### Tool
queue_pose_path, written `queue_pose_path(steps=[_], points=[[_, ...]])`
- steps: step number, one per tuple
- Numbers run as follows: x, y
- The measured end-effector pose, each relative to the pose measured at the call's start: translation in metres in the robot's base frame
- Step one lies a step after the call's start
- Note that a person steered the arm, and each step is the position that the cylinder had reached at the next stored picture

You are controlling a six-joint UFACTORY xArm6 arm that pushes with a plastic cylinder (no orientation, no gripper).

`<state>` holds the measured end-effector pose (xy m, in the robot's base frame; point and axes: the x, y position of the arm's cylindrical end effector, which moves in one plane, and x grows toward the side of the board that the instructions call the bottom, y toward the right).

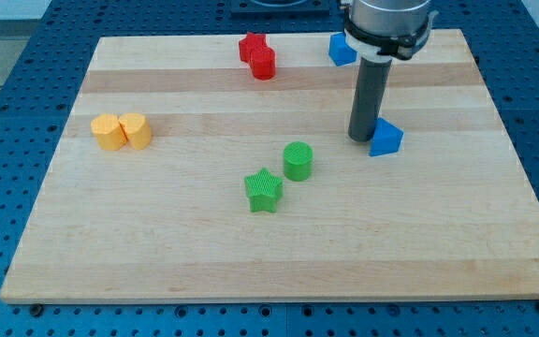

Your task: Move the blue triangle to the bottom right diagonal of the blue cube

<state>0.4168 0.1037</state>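
text: none legible | labels: none | numbers: none | signs: none

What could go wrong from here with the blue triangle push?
1. My tip sits against the left side of the blue triangle; an off-centre push may spin the triangle off the tip.
2. The triangle already lies below and right of the blue cube; pushing further right could take it towards the board's right edge.
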Motion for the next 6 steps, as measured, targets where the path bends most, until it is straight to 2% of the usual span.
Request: queue_pose_path(steps=[2, 3, 4, 5, 6], points=[[0.029, 0.003], [0.032, 0.024], [0.014, 0.064], [0.015, 0.074], [0.049, 0.074]])
